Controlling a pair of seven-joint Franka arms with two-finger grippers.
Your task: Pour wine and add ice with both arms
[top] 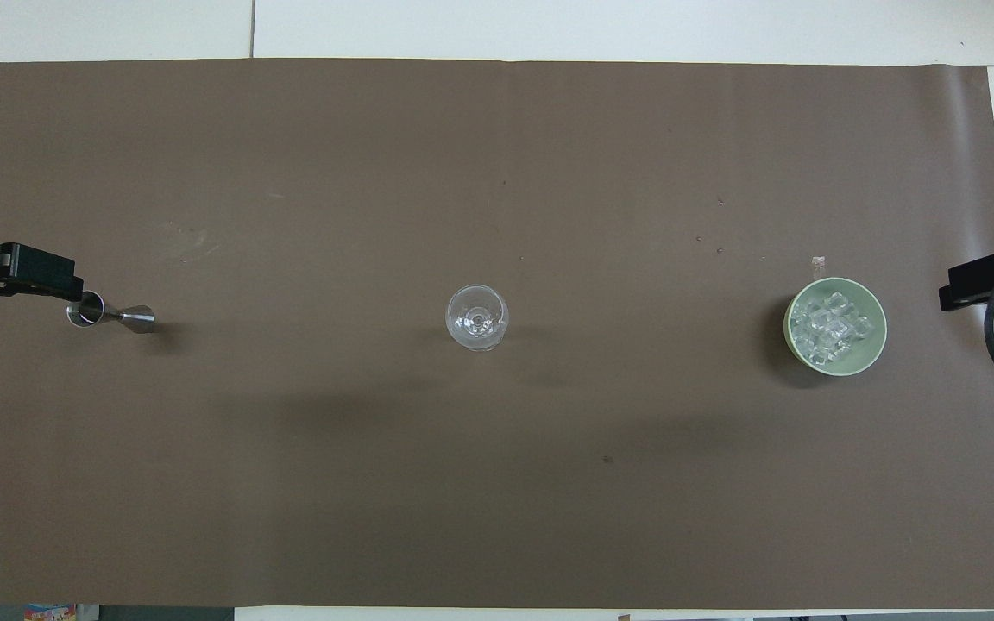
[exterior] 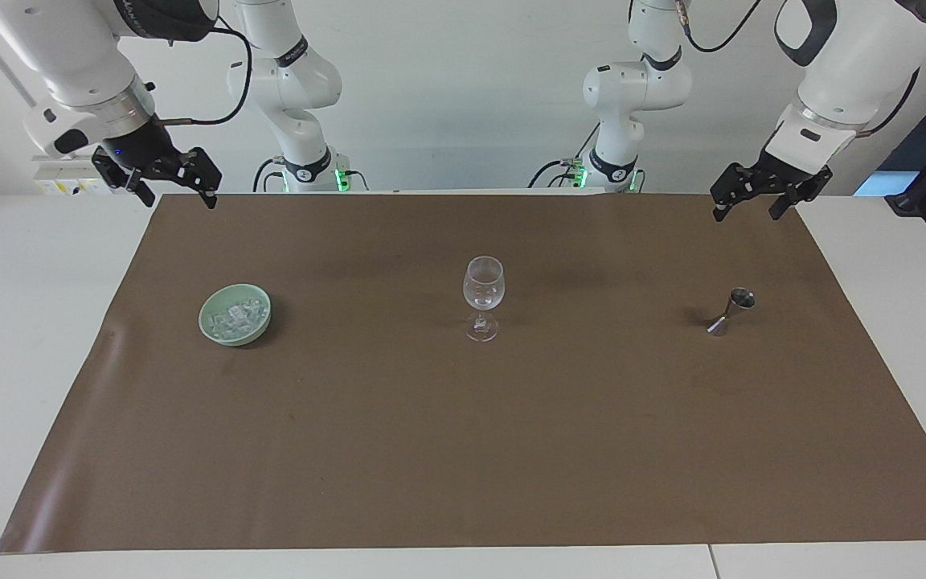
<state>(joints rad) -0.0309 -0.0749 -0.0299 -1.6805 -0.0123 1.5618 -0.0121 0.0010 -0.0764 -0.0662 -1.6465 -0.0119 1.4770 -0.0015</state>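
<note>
Arms parked high, one at each end of brown mat [exterior: 463,418]: left claw [exterior: 755,199] open above jigger [exterior: 732,311], right claw [exterior: 167,183] open near bowl [exterior: 235,314]. Glass [exterior: 482,297] upright mid-mat, reachable by both. Ice [exterior: 236,316] heaped in bowl.

No readable text anywhere here. There's dark lettering on the band of the right arm [exterior: 165,20] at the upper left of the facing view, but it's cut off and can't be made out. Small printed marks sit on the dark joint rings of the two arm bases [exterior: 307,169] near the top centre, too small to read. At the bottom left corner of the overhead view, a colourful printed box [top: 50,612] peeks in below the worktop edge, its print illegible. No numbers, labels or signs on anything else.
</note>
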